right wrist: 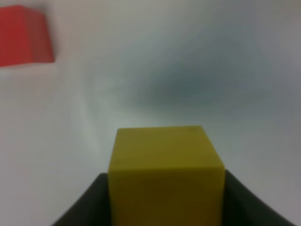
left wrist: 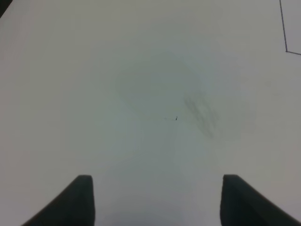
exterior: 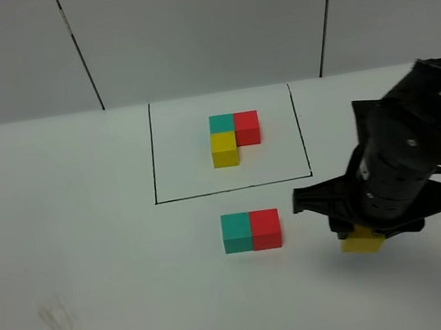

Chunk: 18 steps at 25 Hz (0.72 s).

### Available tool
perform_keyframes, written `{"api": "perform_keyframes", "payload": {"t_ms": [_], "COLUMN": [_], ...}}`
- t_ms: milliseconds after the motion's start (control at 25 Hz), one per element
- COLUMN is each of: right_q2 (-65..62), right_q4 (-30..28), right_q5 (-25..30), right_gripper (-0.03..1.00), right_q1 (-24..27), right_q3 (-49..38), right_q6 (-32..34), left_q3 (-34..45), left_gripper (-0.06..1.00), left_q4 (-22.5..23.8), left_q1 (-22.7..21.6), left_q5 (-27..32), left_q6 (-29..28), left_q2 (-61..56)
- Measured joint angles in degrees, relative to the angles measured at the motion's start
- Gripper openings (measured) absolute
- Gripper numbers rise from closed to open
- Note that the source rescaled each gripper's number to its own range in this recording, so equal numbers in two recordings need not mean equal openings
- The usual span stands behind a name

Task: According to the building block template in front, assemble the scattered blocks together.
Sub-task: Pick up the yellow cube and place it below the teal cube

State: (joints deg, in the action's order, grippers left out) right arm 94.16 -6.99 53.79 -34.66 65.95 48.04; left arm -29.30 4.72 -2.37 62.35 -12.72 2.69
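Careful: your right pincer (exterior: 362, 232) grips the small matte yellow cube (right wrist: 164, 172), right of the joined teal cube (exterior: 236, 233) and red cube (exterior: 265, 229). Set it crooked against teal and you could knock that pair apart. Your left pincer (left wrist: 155, 202) gapes, empty.

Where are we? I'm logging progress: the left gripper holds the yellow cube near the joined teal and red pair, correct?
No: the right gripper holds the yellow cube, as the right wrist view shows; the left gripper is open and empty.
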Motion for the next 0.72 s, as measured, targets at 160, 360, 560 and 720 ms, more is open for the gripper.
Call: {"api": "perform_keyframes", "payload": {"t_ms": [160, 360, 560, 720], "right_q2": [6.42, 11.99, 15.65, 17.48], "right_q4": [-1.17, -0.85, -0.89, -1.52], "right_q5": [3.83, 4.58, 1.66, -1.34], "right_gripper": [0.24, 0.24, 0.24, 0.24], "right_q1": [-4.23, -6.92, -10.91, -12.97], "right_q3": [7.97, 13.89, 15.72, 15.81], "right_q6": [4.99, 6.67, 7.00, 7.07], "left_q3": [0.00, 0.00, 0.00, 0.00], "left_gripper": [0.37, 0.37, 0.37, 0.37], "left_q4": [0.00, 0.00, 0.00, 0.00], "left_q1": [0.00, 0.00, 0.00, 0.00], "left_q5": [0.00, 0.00, 0.00, 0.00], "left_q6": [0.00, 0.00, 0.00, 0.00], "left_q2": [0.00, 0.00, 0.00, 0.00]}}
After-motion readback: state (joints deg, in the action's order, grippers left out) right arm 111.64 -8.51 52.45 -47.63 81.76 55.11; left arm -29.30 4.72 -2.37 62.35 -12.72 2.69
